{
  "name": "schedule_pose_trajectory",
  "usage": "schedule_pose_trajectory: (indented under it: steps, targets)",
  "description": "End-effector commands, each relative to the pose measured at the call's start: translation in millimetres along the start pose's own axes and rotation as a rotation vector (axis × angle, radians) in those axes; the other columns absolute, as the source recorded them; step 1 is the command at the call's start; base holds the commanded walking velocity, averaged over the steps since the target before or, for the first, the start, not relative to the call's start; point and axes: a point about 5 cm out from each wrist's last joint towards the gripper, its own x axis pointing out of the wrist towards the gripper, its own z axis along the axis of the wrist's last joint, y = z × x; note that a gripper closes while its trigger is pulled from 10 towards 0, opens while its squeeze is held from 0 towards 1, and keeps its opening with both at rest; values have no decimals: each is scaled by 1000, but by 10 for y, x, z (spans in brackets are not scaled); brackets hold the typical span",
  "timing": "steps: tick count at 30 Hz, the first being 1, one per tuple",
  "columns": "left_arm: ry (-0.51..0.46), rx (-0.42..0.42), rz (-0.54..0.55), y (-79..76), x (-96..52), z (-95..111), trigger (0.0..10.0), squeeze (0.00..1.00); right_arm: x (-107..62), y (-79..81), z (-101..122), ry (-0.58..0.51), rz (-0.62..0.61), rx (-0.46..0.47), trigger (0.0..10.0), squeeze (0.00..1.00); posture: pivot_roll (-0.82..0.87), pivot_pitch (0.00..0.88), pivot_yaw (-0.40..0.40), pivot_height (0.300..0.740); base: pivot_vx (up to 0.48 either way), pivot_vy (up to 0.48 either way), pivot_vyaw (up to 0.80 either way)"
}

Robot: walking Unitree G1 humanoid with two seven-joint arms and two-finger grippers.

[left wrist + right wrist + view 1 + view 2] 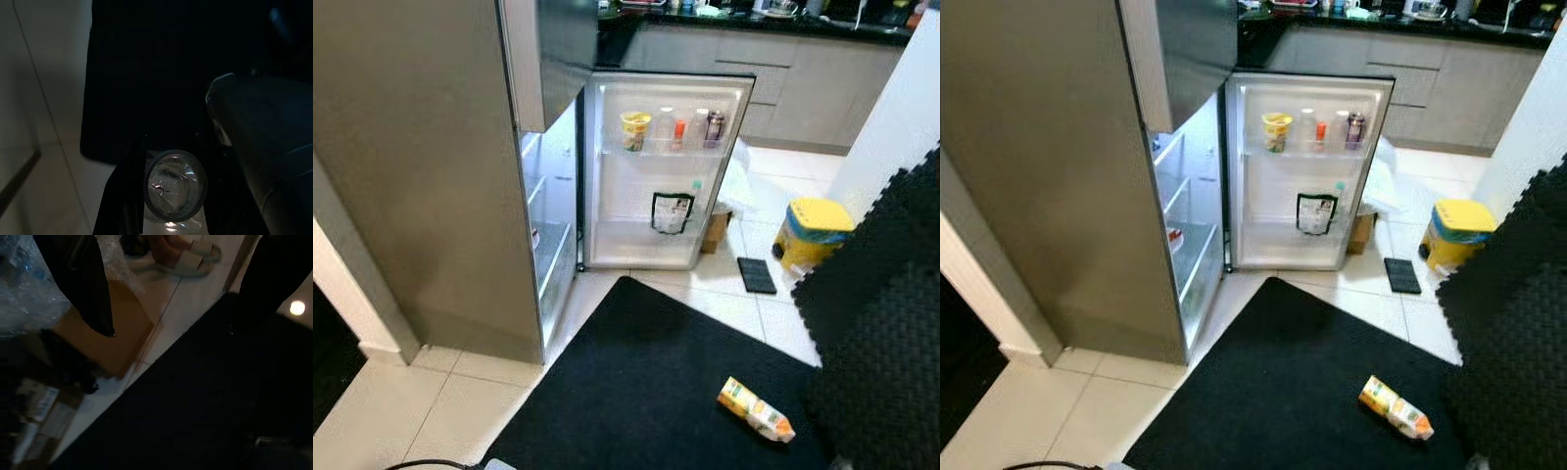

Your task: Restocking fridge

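Note:
The grey fridge stands with its lower door swung wide open. The door's upper rack holds a yellow cup, some bottles and a dark can; a black pouch sits lower down. Inside, lit glass shelves look nearly bare. An orange-and-white juice carton lies on its side on the black mat. In the left wrist view my left gripper is shut on a clear bottle, seen end-on. In the right wrist view my right gripper is open above the floor.
A yellow bin, a flat black object and a cardboard box sit on the tiles beyond the door. Black foam panels rise at the right. The right wrist view shows bubble wrap, a box and a person's slippered foot.

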Motion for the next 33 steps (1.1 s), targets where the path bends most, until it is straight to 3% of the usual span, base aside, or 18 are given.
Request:
schedule_pose_trajectory:
  steps: [1,14,26,33]
  targets:
    - [22,-6,-36,-90,5,-65,10000,0,3,23,-44,14,5,8,10000,0,24,0,-28,740,0,0,-800]
    - [24,-6,-31,-90,2,-80,10000,0,5,31,-40,4,-4,22,10000,0,20,0,-23,740,0,0,-800]
    - [15,-3,-23,-92,10,-40,10000,0,5,28,-28,-11,-12,26,10000,0,20,0,-29,740,0,0,0]
    - [19,4,-25,-93,9,-47,10000,0,5,24,-26,-13,-12,26,10000,0,20,0,-29,740,272,0,0]
